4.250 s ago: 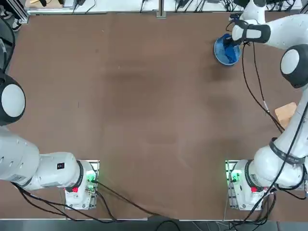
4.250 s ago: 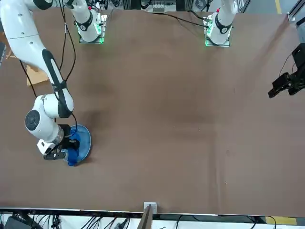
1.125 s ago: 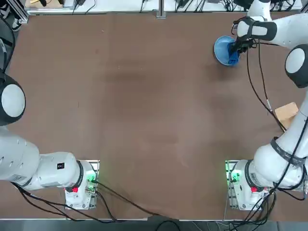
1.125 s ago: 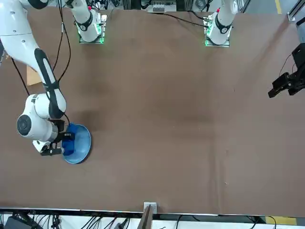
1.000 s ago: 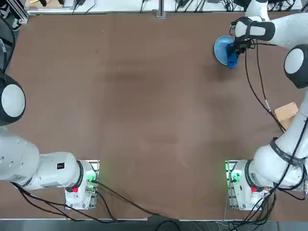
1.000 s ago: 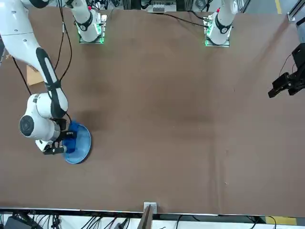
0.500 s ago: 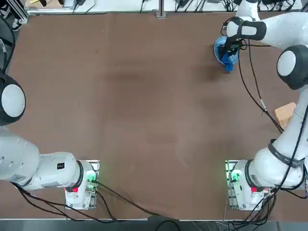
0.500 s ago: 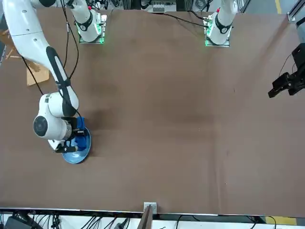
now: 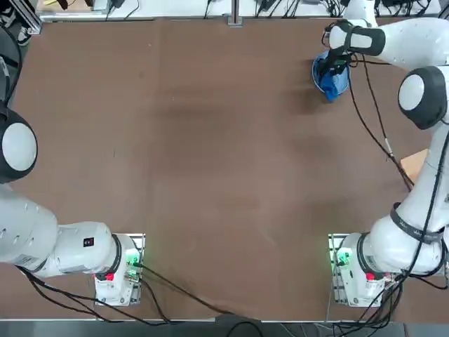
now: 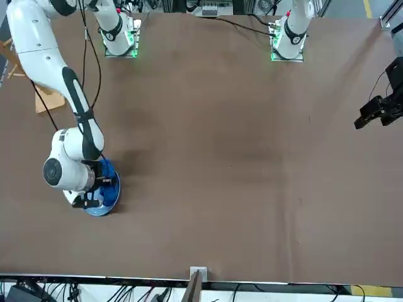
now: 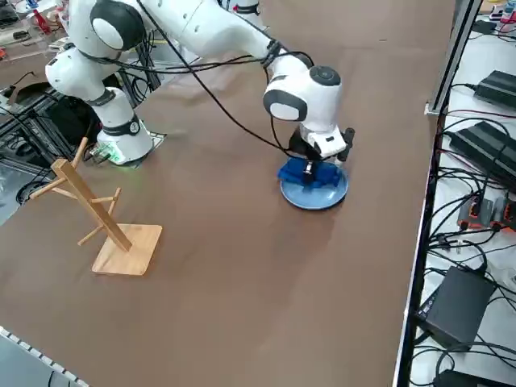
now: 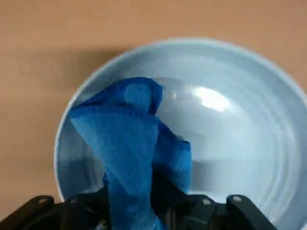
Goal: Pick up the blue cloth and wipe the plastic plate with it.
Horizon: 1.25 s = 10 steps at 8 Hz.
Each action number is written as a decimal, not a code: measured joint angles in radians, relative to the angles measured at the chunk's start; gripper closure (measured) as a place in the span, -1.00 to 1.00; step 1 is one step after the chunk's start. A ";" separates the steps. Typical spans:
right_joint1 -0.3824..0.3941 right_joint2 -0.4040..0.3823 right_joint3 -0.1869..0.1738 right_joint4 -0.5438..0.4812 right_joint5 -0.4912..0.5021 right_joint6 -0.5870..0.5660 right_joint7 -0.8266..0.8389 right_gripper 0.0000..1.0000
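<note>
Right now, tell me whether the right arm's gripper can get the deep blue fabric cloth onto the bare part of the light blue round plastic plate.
Probably yes. The right gripper is shut on the deep blue fabric cloth directly over the light blue round plastic plate, and nothing else lies in the dish.

Blue cloth (image 12: 129, 143) on plastic plate (image 12: 230, 143)
Bunched royal-blue rag lies inside the pale round plate, near the table's far right corner.
</note>
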 joint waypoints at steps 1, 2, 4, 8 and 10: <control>-0.011 0.014 0.002 0.023 -0.001 0.000 -0.021 0.54; -0.033 0.021 0.007 0.034 -0.003 0.000 -0.041 0.54; -0.094 0.025 0.026 0.035 -0.030 -0.005 -0.077 0.54; -0.140 0.013 0.050 0.014 -0.062 -0.039 -0.088 0.54; -0.109 -0.007 0.050 -0.009 -0.064 -0.113 -0.029 0.54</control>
